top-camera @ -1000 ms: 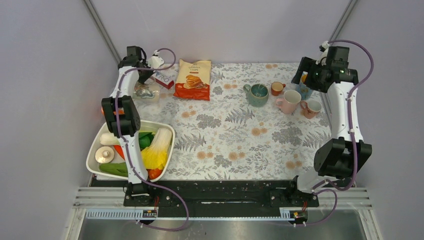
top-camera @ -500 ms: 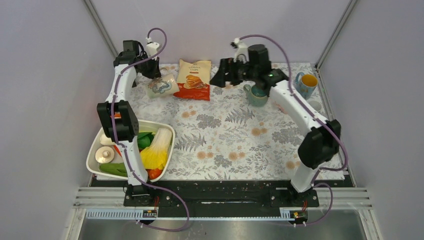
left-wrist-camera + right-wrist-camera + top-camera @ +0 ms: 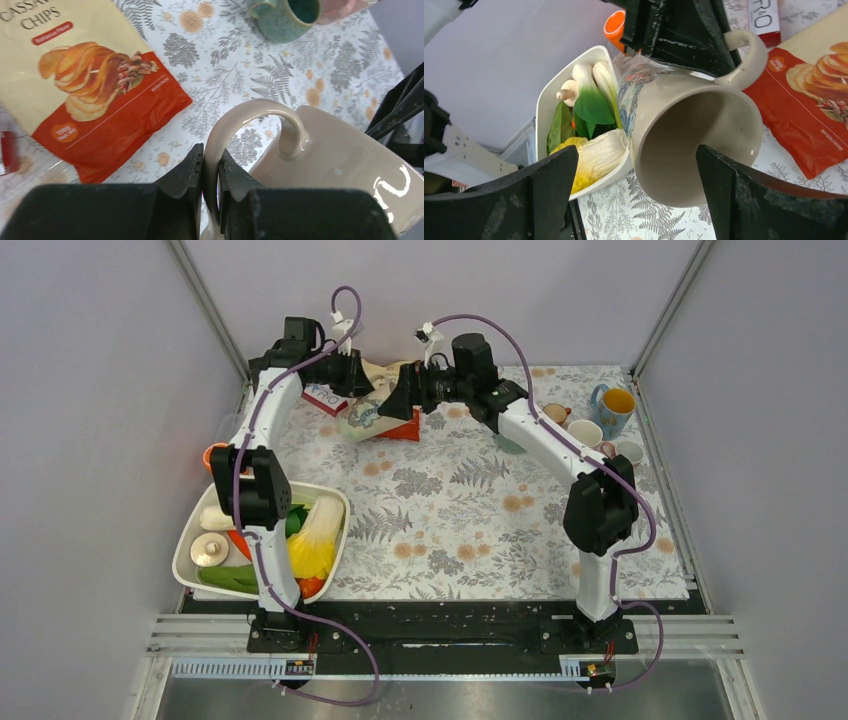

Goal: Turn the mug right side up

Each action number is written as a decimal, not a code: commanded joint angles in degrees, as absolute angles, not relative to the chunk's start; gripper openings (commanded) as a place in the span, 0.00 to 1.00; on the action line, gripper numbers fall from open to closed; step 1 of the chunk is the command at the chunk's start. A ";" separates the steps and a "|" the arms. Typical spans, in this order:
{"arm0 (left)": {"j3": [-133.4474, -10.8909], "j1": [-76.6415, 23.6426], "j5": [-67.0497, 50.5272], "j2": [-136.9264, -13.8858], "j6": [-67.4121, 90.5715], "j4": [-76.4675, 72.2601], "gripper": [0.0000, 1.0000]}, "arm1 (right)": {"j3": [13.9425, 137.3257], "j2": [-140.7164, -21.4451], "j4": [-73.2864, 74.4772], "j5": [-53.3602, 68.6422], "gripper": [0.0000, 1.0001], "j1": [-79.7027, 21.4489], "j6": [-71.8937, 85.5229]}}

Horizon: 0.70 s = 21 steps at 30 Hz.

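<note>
A red-and-cream cassava chips bag (image 3: 95,95) was laid flat on the floral tablecloth (image 3: 470,520); a white tub (image 3: 543,115) was filled with vegetables (image 3: 310,540).

Floral table (image 3: 470,510) holds chips bag (image 3: 85,85), cups (image 3: 585,432) and vegetable tray (image 3: 336,496).

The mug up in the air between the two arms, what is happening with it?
The left arm's fingers are shut on the handle of the beige mug, holding it off the table above the chips bag. It lies on its side, mouth toward the right arm. The right arm's fingers are open, spread either side of that mouth, not closed on it. The mug is not yet upright.
</note>
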<state>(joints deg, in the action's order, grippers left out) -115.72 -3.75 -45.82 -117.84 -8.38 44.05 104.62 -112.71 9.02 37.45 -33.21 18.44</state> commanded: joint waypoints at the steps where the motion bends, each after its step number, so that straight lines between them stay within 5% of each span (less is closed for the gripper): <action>1: -117.00 -4.07 -55.25 -113.06 -1.63 41.00 0.00 | 103.73 -110.55 3.98 45.14 0.95 -33.69 13.47; 5: -117.04 -4.31 -56.27 -113.10 4.75 37.15 0.00 | 104.45 -111.56 9.34 48.32 0.76 -34.08 10.63; 7: -116.69 -4.44 -56.35 -113.06 7.58 35.28 0.00 | 105.05 -111.49 11.47 48.05 0.52 -34.10 8.93; 10: -116.63 -5.01 -53.80 -113.37 8.43 34.87 0.00 | 105.98 -110.45 13.93 45.51 0.04 -34.10 6.28; 14: -116.87 -5.36 -50.98 -114.22 8.29 34.91 0.02 | 108.09 -109.15 20.37 37.74 0.00 -33.95 -1.86; 19: -118.29 -5.09 -43.53 -114.43 4.61 37.08 0.90 | 113.99 -110.07 29.94 29.19 0.00 -30.70 -6.98; 21: -119.36 -4.80 -40.32 -114.44 2.81 37.95 0.99 | 115.09 -110.40 30.80 27.12 0.00 -28.41 -6.66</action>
